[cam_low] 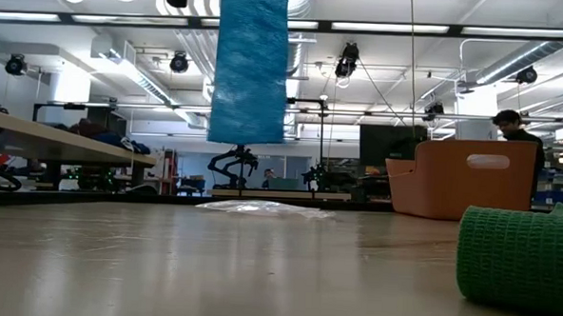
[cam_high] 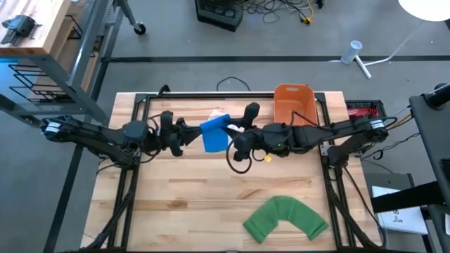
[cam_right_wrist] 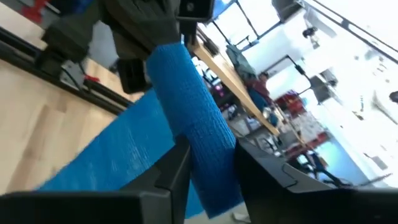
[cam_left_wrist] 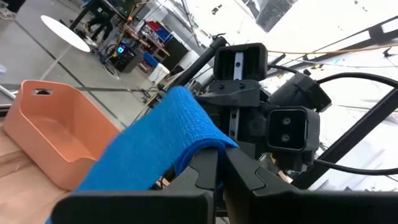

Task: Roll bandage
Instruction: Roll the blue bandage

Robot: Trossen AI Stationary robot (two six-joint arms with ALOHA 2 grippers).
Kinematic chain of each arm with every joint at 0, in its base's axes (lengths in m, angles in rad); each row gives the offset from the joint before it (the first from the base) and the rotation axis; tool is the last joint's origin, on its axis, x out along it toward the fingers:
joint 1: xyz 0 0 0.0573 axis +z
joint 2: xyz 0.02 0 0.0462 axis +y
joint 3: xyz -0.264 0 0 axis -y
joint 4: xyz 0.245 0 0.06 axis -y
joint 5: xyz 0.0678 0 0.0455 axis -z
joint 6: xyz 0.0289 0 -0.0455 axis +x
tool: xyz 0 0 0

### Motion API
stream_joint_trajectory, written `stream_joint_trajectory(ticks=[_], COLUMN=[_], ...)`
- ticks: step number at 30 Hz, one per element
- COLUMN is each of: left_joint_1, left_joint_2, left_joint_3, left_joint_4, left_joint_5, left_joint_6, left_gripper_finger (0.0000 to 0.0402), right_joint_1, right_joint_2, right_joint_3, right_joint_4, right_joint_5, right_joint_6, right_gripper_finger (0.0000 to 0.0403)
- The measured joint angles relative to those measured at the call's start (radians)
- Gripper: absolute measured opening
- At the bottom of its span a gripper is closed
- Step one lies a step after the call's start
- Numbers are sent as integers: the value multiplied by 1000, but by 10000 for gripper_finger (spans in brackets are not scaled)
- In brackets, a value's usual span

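my left gripper (cam_left_wrist: 219, 163) is pinched tight on one edge of the blue crepe bandage strip (cam_high: 214, 133), held up off the light wooden slat table (cam_high: 190, 204) near its middle-back. my right gripper (cam_right_wrist: 208, 163) is on the opposite edge, fingers (cam_right_wrist: 177, 165) either side of the cloth w/ the strip between them, jaws partway in & touching it. low view: strip hangs vertical, bottom edge clear of the tabletop. green rolled bandage (cam_high: 287, 218) lies at the front right of the table, well apart. orange plastic bin (cam_high: 292, 103) sits at the back, just behind my right arm. a person (cam_low: 514, 125) shows in the room beyond the bin.
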Motion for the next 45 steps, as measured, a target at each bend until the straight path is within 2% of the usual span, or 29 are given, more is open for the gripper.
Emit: stream_joint_trajectory(ticks=[7, 15, 24, 32, 40, 45], left_joint_1=[-1, -3, -3, -3, -2, -2], left_joint_2=[-5, -9, -7, 12, 19, 22], left_joint_3=[0, 0, 0, 0, 1, 0], left_joint_4=[-2, -14, -14, -17, 2, 0], left_joint_5=[7, 29, 22, 22, 22, 22], left_joint_6=[3, 5, -17, -97, -138, -167], left_gripper_finger=[0, 0, 0, 0, 0, 0], right_joint_1=[4, 76, 149, 117, 76, 73], right_joint_2=[-7, -10, -10, -8, 7, 27], right_joint_3=[0, 0, 0, 0, 0, 0], right_joint_4=[-1, -7, -8, -8, -27, -25], right_joint_5=[131, 146, 112, 64, 3, 3], right_joint_6=[-78, -151, -217, -332, -333, -387], right_gripper_finger=[88, 86, 134, 184, 187, 179])
